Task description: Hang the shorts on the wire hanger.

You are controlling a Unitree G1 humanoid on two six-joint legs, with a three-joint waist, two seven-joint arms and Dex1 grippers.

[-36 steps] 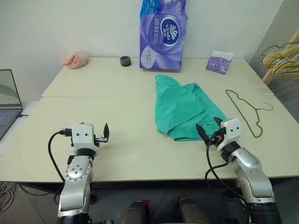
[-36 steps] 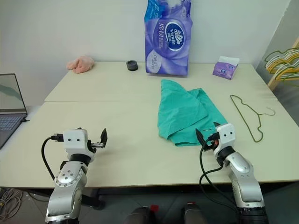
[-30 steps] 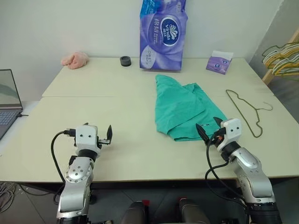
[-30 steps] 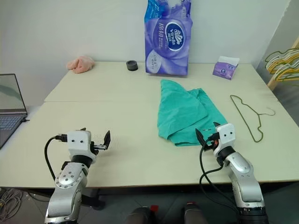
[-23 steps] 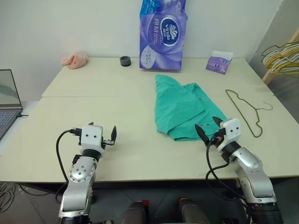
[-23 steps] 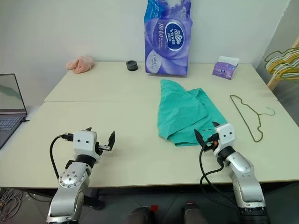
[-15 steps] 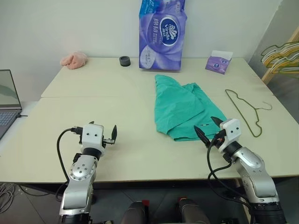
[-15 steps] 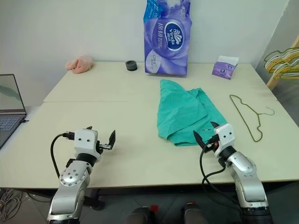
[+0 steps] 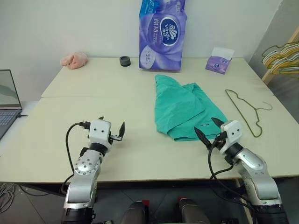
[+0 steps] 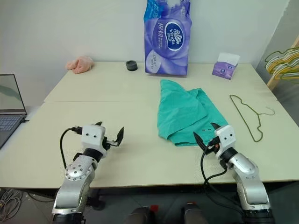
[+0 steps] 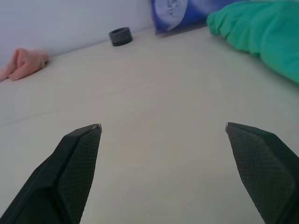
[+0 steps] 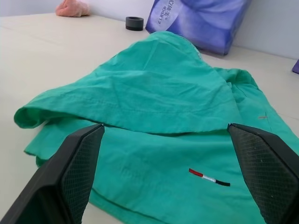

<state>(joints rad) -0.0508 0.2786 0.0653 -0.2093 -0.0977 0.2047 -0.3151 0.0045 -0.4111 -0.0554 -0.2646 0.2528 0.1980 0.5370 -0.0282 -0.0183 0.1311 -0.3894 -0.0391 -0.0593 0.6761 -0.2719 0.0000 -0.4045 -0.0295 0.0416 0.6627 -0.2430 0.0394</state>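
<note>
The teal-green shorts (image 9: 182, 109) lie crumpled flat on the cream table (image 9: 93, 84), right of centre. To their right, the thin dark wire hanger (image 9: 245, 109) lies flat on the table with its hook pointing right. My right gripper (image 9: 209, 129) hovers open at the near hem of the shorts. In the right wrist view the shorts (image 12: 163, 140) spread between and beyond its fingers (image 12: 79, 158), which hold nothing. My left gripper (image 9: 112, 123) is open over bare table, well left of the shorts. In the left wrist view the shorts (image 11: 261, 37) lie ahead of it, off to one side.
A tall purple toilet-paper pack (image 9: 161, 35) stands behind the shorts. A small purple tissue pack (image 9: 219, 60), a black tape roll (image 9: 124, 60) and a pink cloth lump (image 9: 74, 59) lie along the far edge. A laptop (image 9: 7, 100) sits far left. Hangers (image 9: 280, 53) hang far right.
My left gripper has moved right across the table toward the shorts and turned slightly that way. The right gripper has stayed at the shorts' hem. Both remain open.
</note>
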